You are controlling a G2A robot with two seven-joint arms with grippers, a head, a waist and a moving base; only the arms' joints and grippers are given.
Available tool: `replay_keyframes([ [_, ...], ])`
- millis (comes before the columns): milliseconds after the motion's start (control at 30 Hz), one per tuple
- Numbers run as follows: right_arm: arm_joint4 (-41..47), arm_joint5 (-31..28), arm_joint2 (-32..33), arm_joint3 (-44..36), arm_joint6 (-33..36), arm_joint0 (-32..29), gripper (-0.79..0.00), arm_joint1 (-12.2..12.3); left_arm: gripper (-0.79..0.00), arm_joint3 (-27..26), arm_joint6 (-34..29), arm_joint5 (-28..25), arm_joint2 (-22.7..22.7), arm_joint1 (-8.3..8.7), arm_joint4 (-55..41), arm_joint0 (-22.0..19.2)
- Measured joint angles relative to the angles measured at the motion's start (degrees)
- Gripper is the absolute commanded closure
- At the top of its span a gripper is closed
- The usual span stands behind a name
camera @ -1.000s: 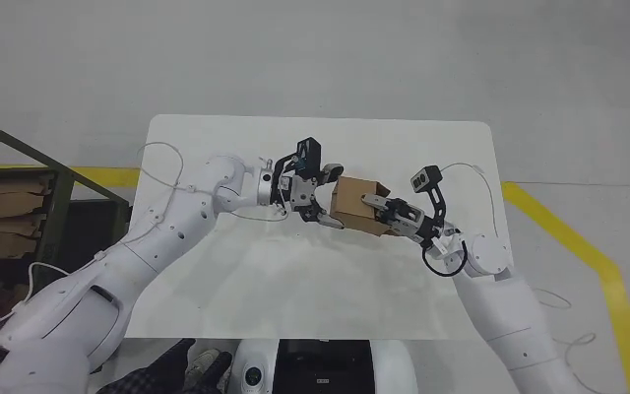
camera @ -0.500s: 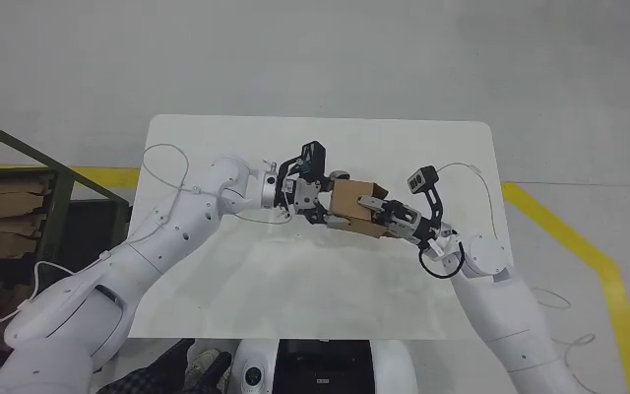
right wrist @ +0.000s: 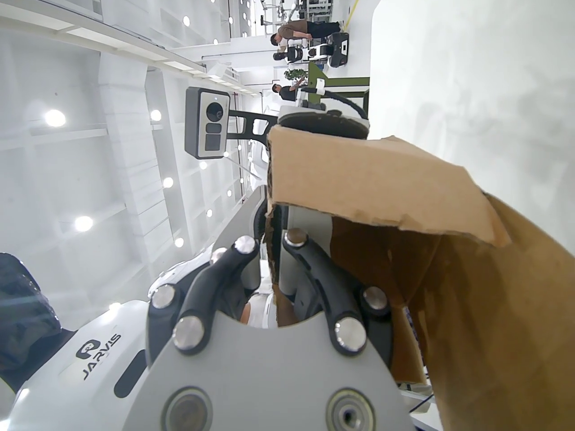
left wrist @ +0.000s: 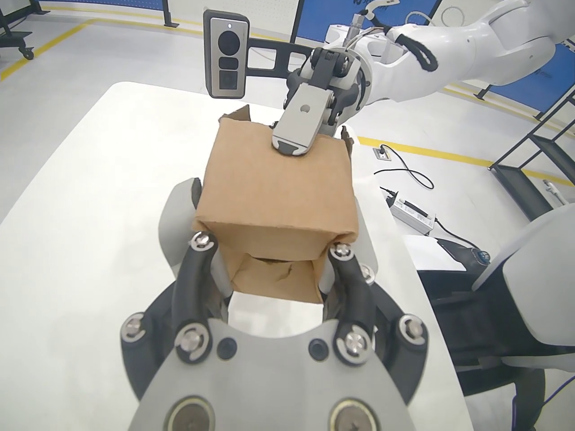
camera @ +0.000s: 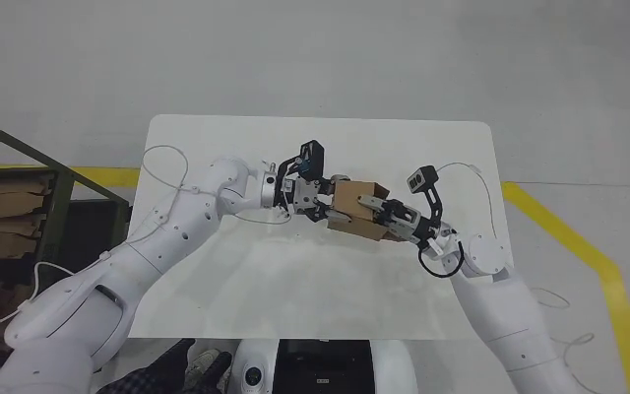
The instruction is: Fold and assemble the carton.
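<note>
— Along the near edge of the desk (camera: 246,295), how do the arms come in?
— The left arm crosses the near-left corner, runs up the desk's left side, bends, and lays its forearm toward the middle. The right arm comes over the near-right corner with its forearm slanting inward. The two wrists face each other.
— What is the left tool (camera: 317,200) doing?
— Its fingers (left wrist: 170,226) are spread wide and pressed against two opposite side walls of the carton (camera: 356,202), at the carton's folded-in end.
— And the right tool (camera: 379,210)?
— It is pinched on the carton's other end. From the left wrist, one finger (left wrist: 296,129) lies flat on the top panel. Its own wrist camera shows a cardboard wall squeezed in the narrow gap between the fingers.
— Where does the carton sit?
— It is between the two tools, about midway between the left and right edges and somewhat nearer the far edge than the near one. Its underside does not touch the desk.
— How much room is there around it?
— White desk surface shows on every side. There is a broad strip toward the near edge, a narrower one toward the far edge, and wide stretches out to both side edges. The carton is well apart from all four corners.
</note>
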Motion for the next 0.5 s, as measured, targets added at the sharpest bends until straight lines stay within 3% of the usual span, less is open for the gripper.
replay_keyframes([
  [33,0.1,0.0,0.0,0.1,0.0,0.0,-0.714,0.0,-0.413,0.1,-0.1,0.0,0.0,0.02,-0.1,0.0],
  [100,0.2,0.0,0.1,0.1,-0.1,0.1,-0.739,0.0,-0.419,0.2,-0.2,0.0,0.1,0.04,-0.4,0.0],
  [500,0.5,0.1,2.1,-0.3,0.3,-0.4,-0.693,0.3,-0.440,0.5,0.8,0.0,-0.5,0.52,-0.6,0.5],
])
